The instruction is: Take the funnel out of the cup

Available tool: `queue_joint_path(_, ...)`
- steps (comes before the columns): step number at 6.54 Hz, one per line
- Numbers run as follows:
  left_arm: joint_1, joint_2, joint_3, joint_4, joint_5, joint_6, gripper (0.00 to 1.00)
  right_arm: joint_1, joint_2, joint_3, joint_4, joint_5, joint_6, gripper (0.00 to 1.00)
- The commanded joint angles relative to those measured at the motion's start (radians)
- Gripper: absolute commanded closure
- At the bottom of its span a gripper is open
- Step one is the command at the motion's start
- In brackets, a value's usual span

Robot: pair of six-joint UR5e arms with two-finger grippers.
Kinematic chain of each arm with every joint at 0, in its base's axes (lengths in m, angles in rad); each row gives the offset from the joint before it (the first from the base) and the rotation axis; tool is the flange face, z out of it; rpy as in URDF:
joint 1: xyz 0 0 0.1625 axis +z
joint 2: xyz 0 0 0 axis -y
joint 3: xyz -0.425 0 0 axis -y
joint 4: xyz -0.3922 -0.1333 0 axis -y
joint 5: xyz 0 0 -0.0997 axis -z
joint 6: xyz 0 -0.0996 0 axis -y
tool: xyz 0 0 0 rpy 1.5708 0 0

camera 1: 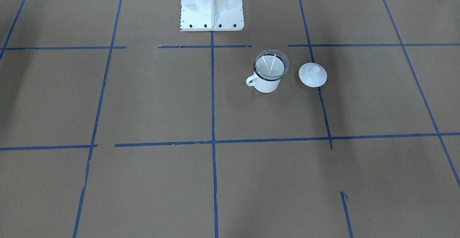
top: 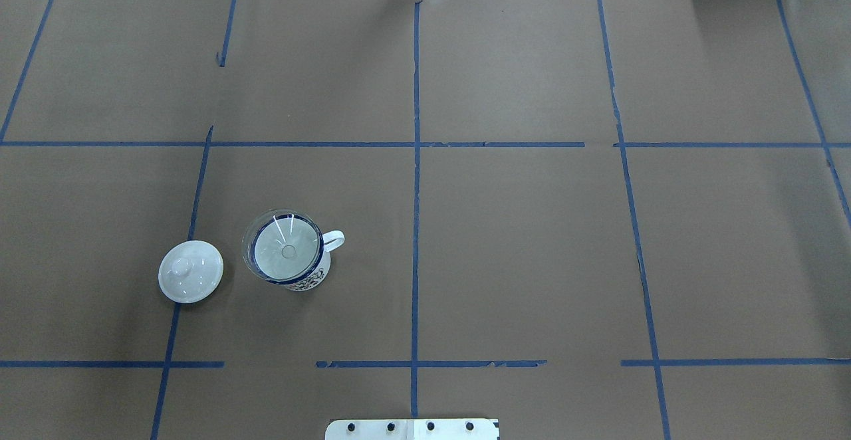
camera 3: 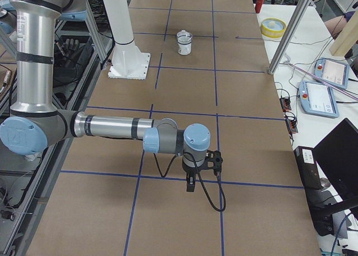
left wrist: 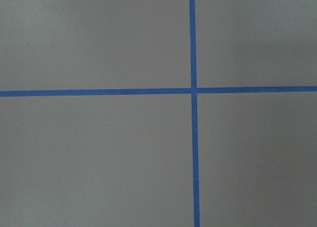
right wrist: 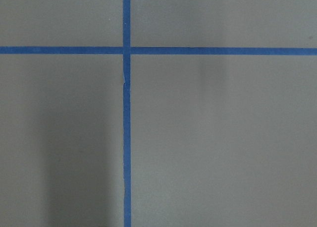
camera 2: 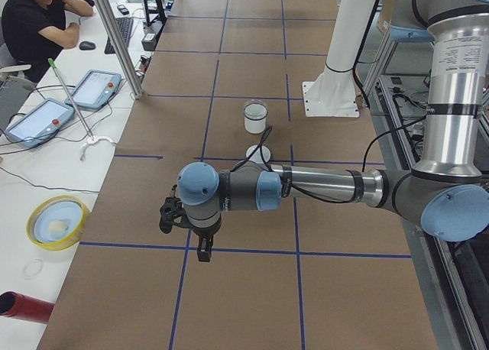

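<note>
The clear funnel [camera 1: 271,63] sits upright in the white mug with a dark blue rim [camera 1: 266,84], handle toward the table's middle. Both also show in the overhead view: the funnel [top: 282,247] in the cup [top: 309,279]. They appear small in the left side view [camera 2: 254,117] and in the right side view [camera 3: 184,42]. My left gripper [camera 2: 205,251] hangs over the table's left end, far from the cup. My right gripper [camera 3: 191,184] hangs over the right end. I cannot tell whether either is open or shut. Both wrist views show only brown paper and blue tape.
A round white knobbed lid [camera 1: 312,74] lies beside the cup on its outer side [top: 191,271]. The robot's white base [camera 1: 212,4] stands at the table's edge. A yellow bowl [camera 2: 57,221], tablets and a seated operator [camera 2: 38,21] are beyond the far edge.
</note>
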Motion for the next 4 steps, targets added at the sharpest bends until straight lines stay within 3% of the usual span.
queue_joint_path(1,0.000,-0.005,0.009,0.001,0.002,-0.006,0.00,0.000,0.000,0.001,0.000,0.000,0.000,0.00)
queue_joint_path(4,0.000,-0.003,0.001,-0.004,-0.004,-0.008,0.00,0.000,0.000,-0.001,0.000,0.000,0.000,0.00)
